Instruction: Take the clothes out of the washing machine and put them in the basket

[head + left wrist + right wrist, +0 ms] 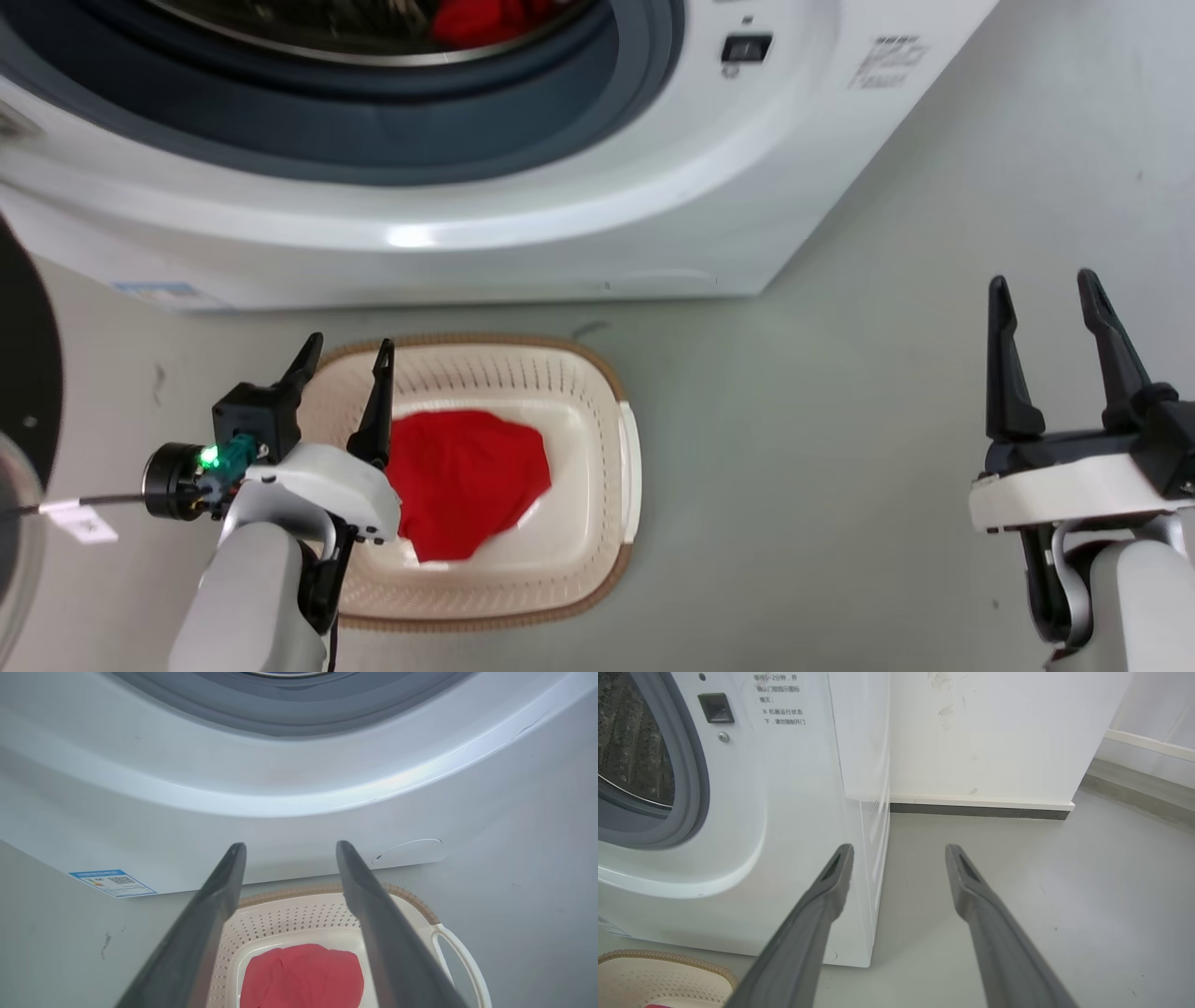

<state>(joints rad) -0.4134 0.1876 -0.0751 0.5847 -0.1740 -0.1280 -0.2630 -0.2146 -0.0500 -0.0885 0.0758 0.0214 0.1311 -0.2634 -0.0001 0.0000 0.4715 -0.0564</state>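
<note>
The red garment (467,481) and the red bundle (485,19) are judged light, limp and unbreakable; being soft fabric, they are expected to sag and trail from any grip; a bunched fold near the middle of a heap is best pinched rather than a loose edge; a deep bite is advised, since thin cloth may slip from narrow fingers. The red garment is seen crumpled on the bottom of the basket (611,378); it is bright red and plain, with soft creases, and no stripes can be made out on it. The red bundle is seen beyond the basket's far rim and above it, inside the drum (327,28) of the washing machine (560,215), whose porthole (420,121) is uncovered. The left gripper (350,343) is held over the basket's left rim, its fingers spread apart and grasping nothing; the right gripper (1043,278) is held well to the right of the basket, likewise parted and empty.
</note>
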